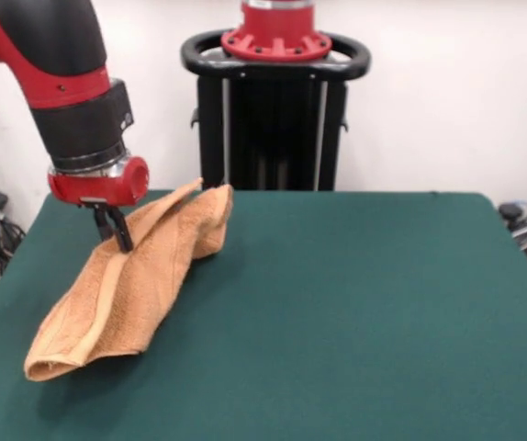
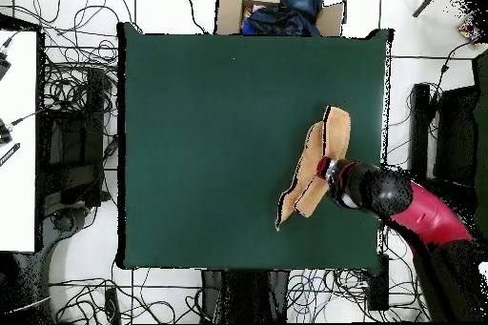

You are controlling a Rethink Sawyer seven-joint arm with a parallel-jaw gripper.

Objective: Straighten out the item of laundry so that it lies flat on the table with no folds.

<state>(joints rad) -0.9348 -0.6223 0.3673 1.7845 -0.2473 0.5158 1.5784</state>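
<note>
The orange-tan towel (image 1: 126, 289) lies crumpled in a long folded strip on the left part of the green table (image 1: 355, 303). It is pulled up into a ridge where my gripper (image 1: 117, 231) meets it. The black fingers are close together, pinched on the raised fold near the towel's far half. In the overhead view the towel (image 2: 313, 164) lies near the table's (image 2: 219, 131) right edge. There my gripper (image 2: 328, 168) sits over its right side, with the arm coming in from the lower right. No white tag shows.
The black pedestal (image 1: 275, 101) stands behind the table's far edge. An open cardboard box with dark cloth (image 2: 276, 9) sits beyond the table's top edge in the overhead view. Cables (image 2: 76, 102) cover the floor around the table.
</note>
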